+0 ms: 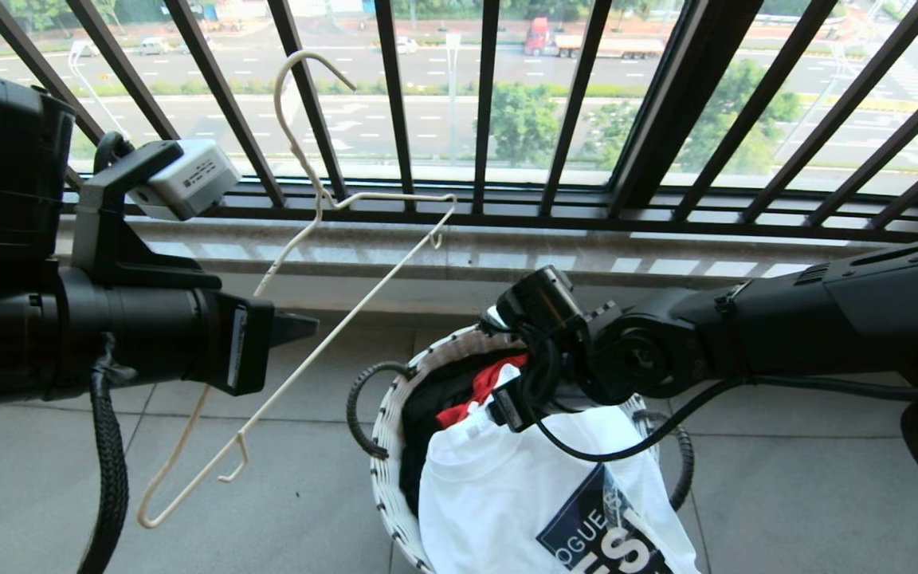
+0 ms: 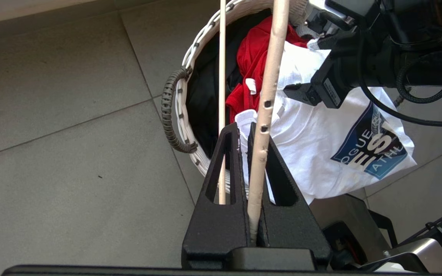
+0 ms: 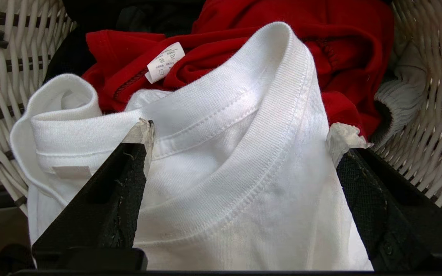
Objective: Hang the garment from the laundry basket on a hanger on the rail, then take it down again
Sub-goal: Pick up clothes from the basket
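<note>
Grey tiled floor (image 1: 786,494), barred window (image 1: 586,104), left pincer (image 2: 251,153) clamping hanger (image 1: 292,263), right pincer (image 3: 240,134) wide.

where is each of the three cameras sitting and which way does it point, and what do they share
Head view: on the robot's head, facing forward and down at the window railing and tiled floor; both arms show, left gripper holding the hanger.
Left wrist view: behind the left fingers, shut on the hanger, facing the floor and laundry basket; the right arm shows.
Right wrist view: behind the open right gripper, looking into the basket at the garment collar.
Shared: all three show the basket and garment.
</note>
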